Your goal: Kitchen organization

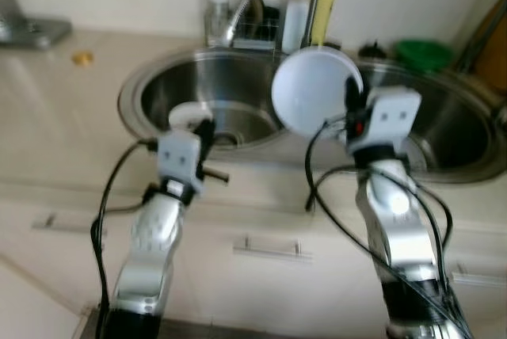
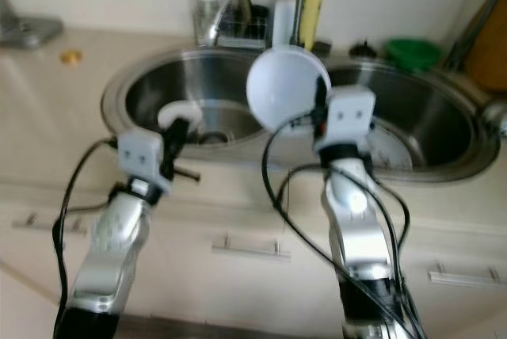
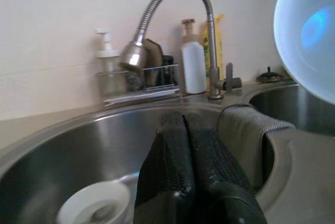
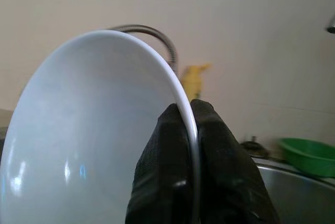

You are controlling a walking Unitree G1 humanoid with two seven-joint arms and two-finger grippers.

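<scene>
Right pincer (image 4: 191,130) clamped on rim of white bowl (image 1: 313,89), bowl held up on edge over divider between two sink basins (image 1: 158,89). Left pincer (image 3: 187,145) fingers pressed together, nothing in them, hanging over left basin. Small white dish (image 3: 94,209) sits in that basin near drain. Grey cloth (image 3: 246,130) draped over divider. Faucet (image 3: 172,9), soap bottles behind on surface.
</scene>
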